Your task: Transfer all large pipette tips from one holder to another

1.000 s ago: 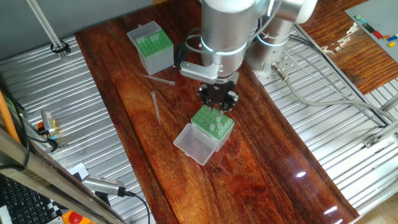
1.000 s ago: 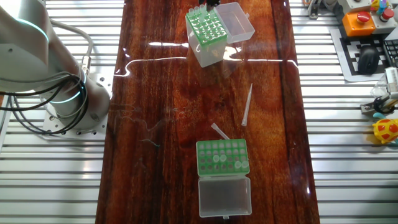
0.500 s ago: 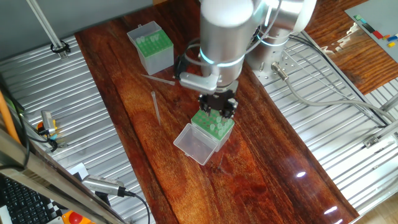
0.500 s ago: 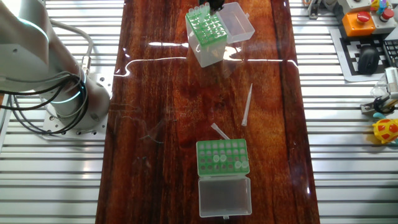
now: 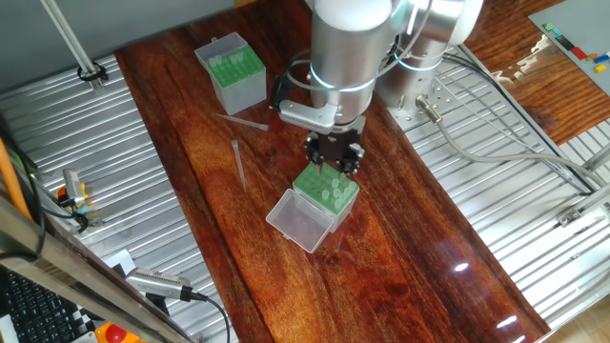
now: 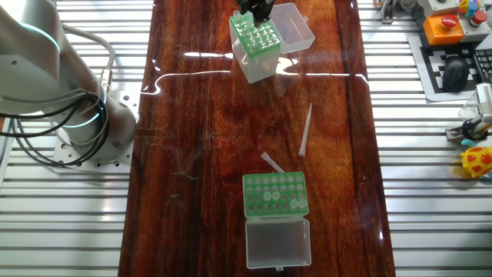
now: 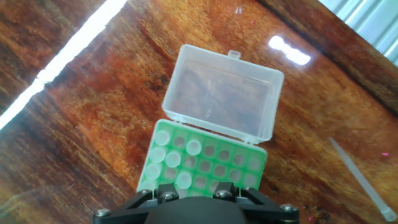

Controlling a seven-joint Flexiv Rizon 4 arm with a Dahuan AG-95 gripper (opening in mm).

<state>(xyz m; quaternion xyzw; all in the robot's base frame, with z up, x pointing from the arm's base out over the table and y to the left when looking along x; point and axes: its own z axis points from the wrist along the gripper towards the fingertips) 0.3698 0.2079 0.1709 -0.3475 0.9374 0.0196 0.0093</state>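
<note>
- Moved since half a second ago: gripper [image 5: 334,160] shifted a little down above the rack [image 5: 325,193]; nothing else displaced.
- One fixed view:
  - Gripper over the rack's far edge; how near the green top, touching or not, cannot tell.
  - Claw partly open here: fingers dark, apart, partly hidden by the wrist.
  - Rack lid [image 5: 297,221] flat open on the table [image 5: 400,248], towards the camera.
  - Box [image 5: 232,71] well apart at the far left corner.
  - Two loose tips [image 5: 238,164] on the wood between box and rack.
- The other fixed view:
  - Only the gripper's end visible at the top edge, over the rack's back row.
  - Box near the bottom, lid open, a few tips seated; one loose tip just beside its upper edge.
- Hand view:
  - Looking straight down on the rack; tips [image 7: 194,147] clustered in the left columns, most other holes bare.
  - Fingertips out of view, so no telling whether released, clenched or grasping a tip.
- Likely risks:
  - Missing the slim tip through slight misalignment, then pushing the light rack sideways.
  - Brushing a neighbouring tip and tilting it.
  - Losing a tip on the way across, to join those on the wood.
</note>
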